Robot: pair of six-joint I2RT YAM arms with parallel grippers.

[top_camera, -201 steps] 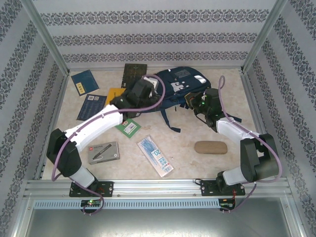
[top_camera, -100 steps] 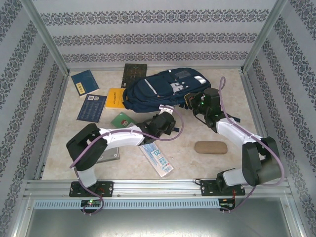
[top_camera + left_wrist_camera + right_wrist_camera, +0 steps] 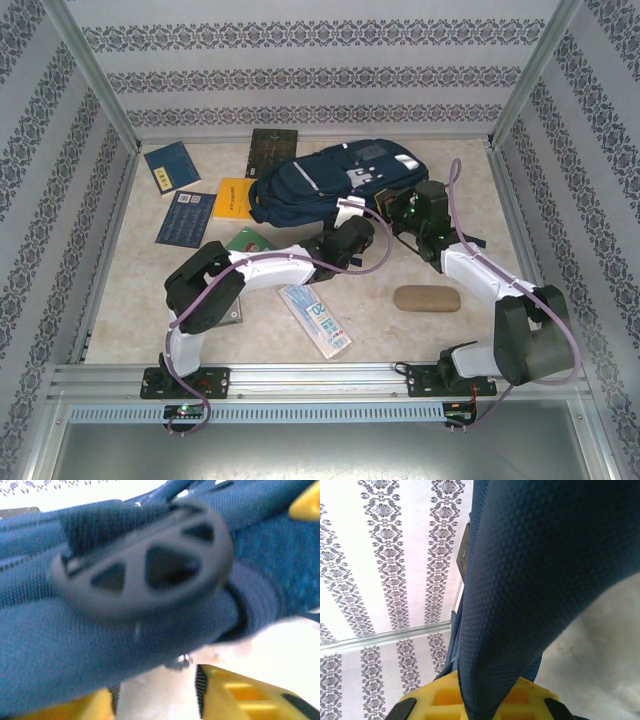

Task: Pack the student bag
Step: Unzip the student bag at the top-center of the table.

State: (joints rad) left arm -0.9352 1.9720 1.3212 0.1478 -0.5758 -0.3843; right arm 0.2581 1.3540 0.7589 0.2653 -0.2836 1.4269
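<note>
The student bag (image 3: pixel 322 180), navy with a thin white stripe, lies at the back middle of the table. My left gripper (image 3: pixel 355 233) is low at its near edge, by the dark straps. In the left wrist view the yellow fingers (image 3: pixel 225 695) stand apart, with bare table between them, so the left gripper (image 3: pixel 155 697) is open; blue fabric and a round dark buckle (image 3: pixel 145 570) hang just above. My right gripper (image 3: pixel 398 206) is at the bag's right side. It (image 3: pixel 480 705) is shut on a navy strap (image 3: pixel 520 590) of the bag.
Left of the bag lie a blue booklet (image 3: pixel 172 165), a dark blue booklet (image 3: pixel 185 217), a yellow book (image 3: pixel 234 197) and a dark book (image 3: pixel 273 147). Nearer are a green booklet (image 3: pixel 248 241), a grey pen case (image 3: pixel 228 312), a blue-white pack (image 3: pixel 314 318) and a brown pouch (image 3: pixel 427 298).
My left arm pulled back off the bag's left part, folded in, and its gripper came to the bag's near edge at the middle. The right gripper has kept its hold.
</note>
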